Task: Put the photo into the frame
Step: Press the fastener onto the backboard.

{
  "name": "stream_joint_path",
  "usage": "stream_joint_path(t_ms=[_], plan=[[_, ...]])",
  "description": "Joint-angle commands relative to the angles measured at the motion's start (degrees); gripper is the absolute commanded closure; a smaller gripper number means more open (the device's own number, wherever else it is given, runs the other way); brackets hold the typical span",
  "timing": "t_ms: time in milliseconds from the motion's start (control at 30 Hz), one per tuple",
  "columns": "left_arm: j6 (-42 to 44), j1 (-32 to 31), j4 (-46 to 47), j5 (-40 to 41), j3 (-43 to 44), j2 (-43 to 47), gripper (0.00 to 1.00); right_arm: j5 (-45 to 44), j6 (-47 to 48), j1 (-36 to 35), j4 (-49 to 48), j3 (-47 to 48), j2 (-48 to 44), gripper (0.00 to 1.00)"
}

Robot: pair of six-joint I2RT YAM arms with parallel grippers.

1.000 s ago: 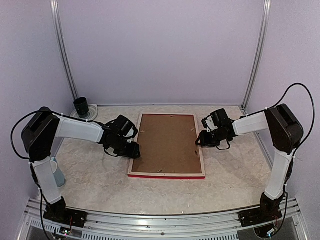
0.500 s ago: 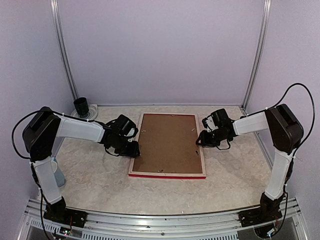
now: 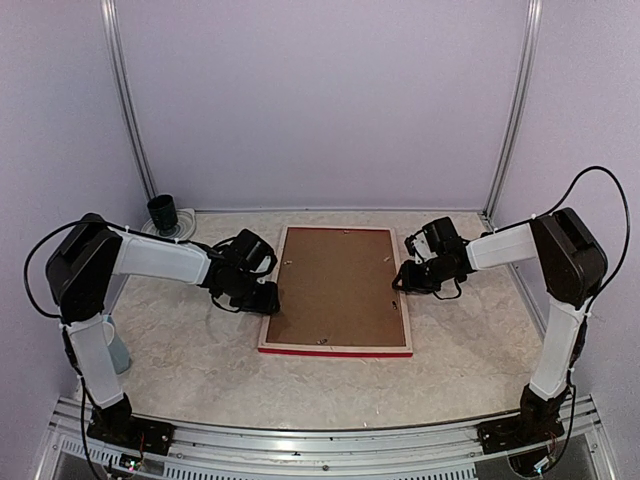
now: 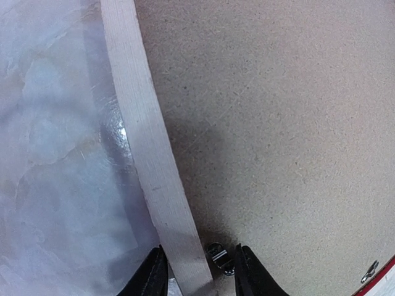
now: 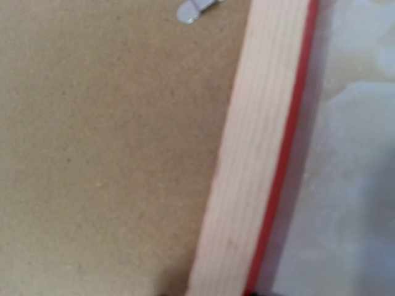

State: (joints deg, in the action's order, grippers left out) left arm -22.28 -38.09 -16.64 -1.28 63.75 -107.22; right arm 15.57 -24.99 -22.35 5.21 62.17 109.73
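Two arms are working the frame [image 3: 335, 347], which lies face down mid-table [image 3: 200, 370] with the brown backing board [image 3: 335, 285] seated in it. At the left rail, the left gripper [image 4: 200, 277] has its fingers [image 4: 153, 277] astride the pale wood, a metal tab [image 4: 219, 256] between them. Pinching or just bracketing? Can't tell. At the right rail, the right gripper [image 3: 398, 283] hides its jaws, so their state is unclear.

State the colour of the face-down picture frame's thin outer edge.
Red: the pale wooden frame's outer edge shows best in the right wrist view.
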Motion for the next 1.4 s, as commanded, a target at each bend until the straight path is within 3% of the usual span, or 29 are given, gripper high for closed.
stream_joint_path(t_ms=[0, 167, 500, 1000, 1367], plan=[[0.2, -1.4, 1.0, 0.2, 1.9, 1.3, 0.6, 1.2, -0.3, 0.4, -0.3, -0.7, 0.7, 0.65], [0.1, -1.5, -0.1, 0.6, 3.7, 0.3, 0.55, 1.1, -0.2, 0.4, -0.3, -0.7, 0.8, 0.65], [-1.1, -1.5, -1.4, 3.1, 3.6, -2.4, 0.57, 1.4, -0.2, 0.4, -0.5, -0.7, 0.8, 0.65], [-1.5, -1.5, -2.2, 4.1, 3.6, -2.6, 0.76, 1.6, -0.2, 0.4, -0.5, -0.7, 0.9, 0.65], [-1.4, -1.5, -2.0, 2.9, 3.7, -2.2, 0.79, 1.8, -0.2, 0.4, -0.5, -0.8, 0.7, 0.66]])
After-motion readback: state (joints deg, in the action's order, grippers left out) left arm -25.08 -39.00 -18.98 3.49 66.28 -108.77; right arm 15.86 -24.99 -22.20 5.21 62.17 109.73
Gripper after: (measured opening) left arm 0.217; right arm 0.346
